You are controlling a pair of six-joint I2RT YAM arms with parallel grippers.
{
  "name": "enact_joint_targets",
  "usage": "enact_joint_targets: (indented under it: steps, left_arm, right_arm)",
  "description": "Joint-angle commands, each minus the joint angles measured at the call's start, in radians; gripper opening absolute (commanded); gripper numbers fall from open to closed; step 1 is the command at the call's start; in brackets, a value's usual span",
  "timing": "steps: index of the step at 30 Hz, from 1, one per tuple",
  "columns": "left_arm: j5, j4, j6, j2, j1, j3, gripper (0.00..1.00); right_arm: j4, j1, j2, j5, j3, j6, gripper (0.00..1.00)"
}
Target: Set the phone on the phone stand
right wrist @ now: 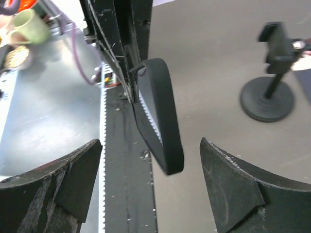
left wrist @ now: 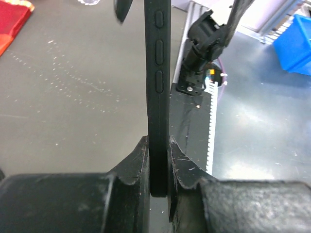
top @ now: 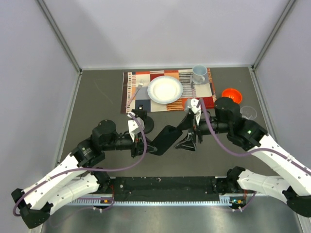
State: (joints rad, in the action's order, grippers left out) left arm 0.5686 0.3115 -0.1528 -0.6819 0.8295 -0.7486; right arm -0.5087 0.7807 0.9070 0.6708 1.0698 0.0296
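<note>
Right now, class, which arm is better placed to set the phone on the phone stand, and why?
Probably left: the left pincer is clamped on the phone, and the phone stand stands close beside it. The right pincer is open, holding nothing, flanking the phone's free end.

The top camera looks down on the table [top: 97,97]; both wrist cameras view the phone [left wrist: 158,97] closely from opposite ends.

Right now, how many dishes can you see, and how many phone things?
Dishes: at least 5 (plate, mug, orange bowl, clear glass, green mug off the table)
Phone things: 2 (phone, phone stand)
Total: at least 7
</note>
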Motion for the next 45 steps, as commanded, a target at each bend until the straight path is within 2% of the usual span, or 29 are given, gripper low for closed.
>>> enact_joint_targets:
  steps: [1,4,7,9,15,23,33,36,37,40,42,43,45]
  left_arm:
    - [0.148,-0.169,-0.010,0.035,0.000,-0.020,0.00]
    - [0.163,-0.172,-0.004,0.042,0.000,-0.011,0.00]
    - [0.168,-0.189,-0.010,0.051,0.000,0.000,0.00]
    - [0.174,-0.207,-0.022,0.059,0.000,0.006,0.00]
    - [0.182,-0.253,-0.056,0.076,0.000,0.025,0.00]
    - [0.182,-0.259,-0.062,0.084,-0.001,0.025,0.00]
    - [0.160,-0.261,-0.068,0.091,0.000,0.028,0.00]
    - [0.151,-0.258,-0.067,0.087,0.000,0.023,0.00]
    - [0.143,-0.256,-0.070,0.085,0.000,0.022,0.00]
    - [0.087,-0.235,-0.071,0.085,0.000,0.015,0.00]
    - [-0.011,-0.198,-0.056,0.087,0.000,-0.004,0.19]
    - [-0.060,-0.180,-0.056,0.097,0.000,-0.011,0.40]
    - [-0.224,-0.129,-0.051,0.117,0.000,-0.021,0.56]
  right_arm:
    - [0.018,-0.012,0.050,0.233,0.062,0.018,0.80]
    - [0.108,-0.012,0.064,0.309,0.049,-0.060,0.72]
    - [0.295,-0.014,0.058,0.369,-0.010,-0.186,0.68]
    - [0.442,-0.012,0.052,0.386,-0.042,-0.287,0.59]
    - [0.559,-0.012,0.044,0.385,-0.103,-0.373,0.47]
    - [0.601,-0.012,0.047,0.368,-0.105,-0.388,0.33]
    - [0.674,-0.011,0.053,0.345,-0.139,-0.407,0.29]
    - [0.668,-0.003,0.059,0.357,-0.139,-0.381,0.17]
    - [0.658,0.002,0.062,0.355,-0.137,-0.364,0.00]
    - [0.589,0.003,0.059,0.277,-0.137,-0.307,0.00]
    - [0.552,0.002,0.052,0.141,-0.145,-0.272,0.00]
    - [0.540,0.003,0.049,0.125,-0.149,-0.249,0.00]
    - [0.510,0.000,0.041,0.076,-0.145,-0.198,0.00]
